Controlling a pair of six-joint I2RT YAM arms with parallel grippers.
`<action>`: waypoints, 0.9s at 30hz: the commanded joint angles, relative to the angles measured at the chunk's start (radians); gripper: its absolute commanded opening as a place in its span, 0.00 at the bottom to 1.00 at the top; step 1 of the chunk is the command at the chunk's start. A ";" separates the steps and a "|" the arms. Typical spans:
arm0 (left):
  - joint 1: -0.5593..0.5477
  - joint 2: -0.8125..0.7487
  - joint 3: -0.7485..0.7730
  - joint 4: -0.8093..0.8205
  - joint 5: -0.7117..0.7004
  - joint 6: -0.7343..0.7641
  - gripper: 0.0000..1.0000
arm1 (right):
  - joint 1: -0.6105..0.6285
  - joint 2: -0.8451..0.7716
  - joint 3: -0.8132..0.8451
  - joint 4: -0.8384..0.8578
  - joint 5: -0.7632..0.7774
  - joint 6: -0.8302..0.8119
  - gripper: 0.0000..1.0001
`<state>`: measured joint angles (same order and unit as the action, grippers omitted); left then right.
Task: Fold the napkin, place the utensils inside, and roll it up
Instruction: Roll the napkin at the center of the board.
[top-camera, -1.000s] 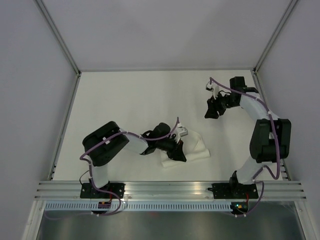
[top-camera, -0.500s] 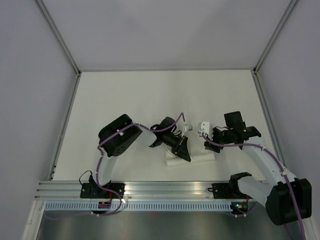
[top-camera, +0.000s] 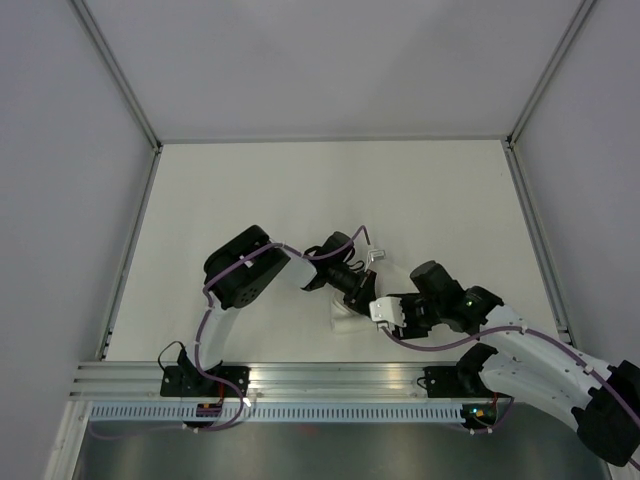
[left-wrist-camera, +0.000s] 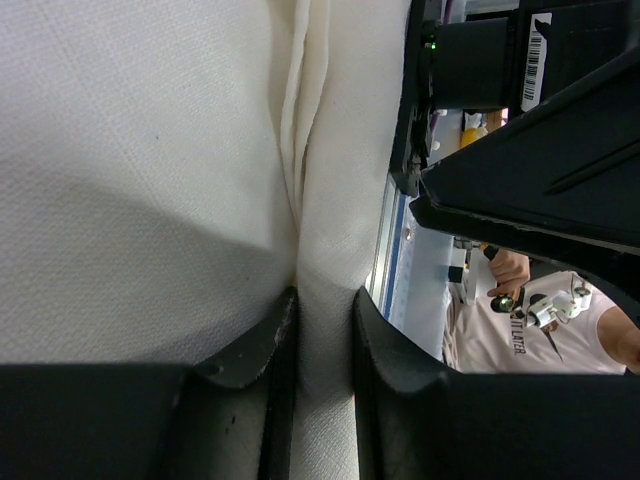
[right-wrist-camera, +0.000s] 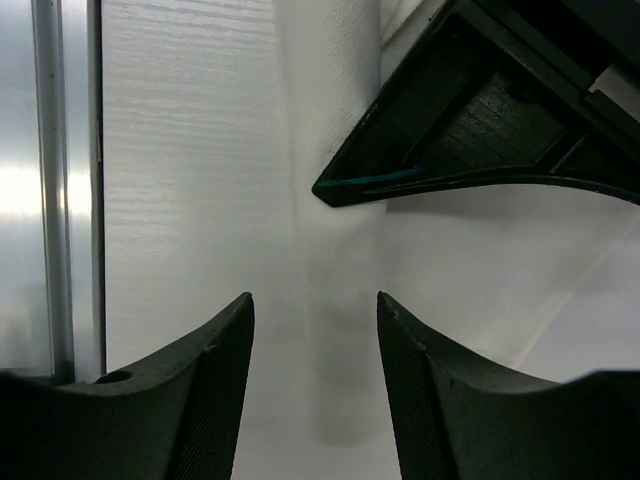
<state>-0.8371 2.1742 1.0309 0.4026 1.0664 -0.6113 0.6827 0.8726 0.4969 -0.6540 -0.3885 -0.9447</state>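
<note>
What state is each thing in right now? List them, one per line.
napkin: only partly folded, into a narrow strip along its front edge, with one fold pinched.
left gripper: shut on a fold of the napkin.
right gripper: open, with a finger on either side of the napkin strip, not closed on it.

The napkin (left-wrist-camera: 150, 200) looks like matt white cloth with a fine woven grain. The left pincer (left-wrist-camera: 322, 302) and right pincer (right-wrist-camera: 315, 308) have matt black plastic fingers, faintly scuffed. The worktop (right-wrist-camera: 170, 150) is matt off-white and finely ribbed. The rail (right-wrist-camera: 50, 200) is shiny brushed metal.
</note>
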 joint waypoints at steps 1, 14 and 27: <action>-0.002 0.088 -0.051 -0.176 -0.194 0.001 0.03 | 0.043 -0.023 -0.001 0.065 0.126 0.061 0.59; -0.002 0.075 -0.051 -0.197 -0.184 -0.002 0.03 | 0.178 0.002 -0.112 0.217 0.255 0.087 0.57; -0.002 0.095 -0.035 -0.191 -0.157 -0.027 0.03 | 0.294 0.003 -0.188 0.362 0.372 0.112 0.53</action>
<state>-0.8371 2.1803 1.0363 0.3946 1.0763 -0.6376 0.9527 0.8600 0.3271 -0.3496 -0.1059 -0.8577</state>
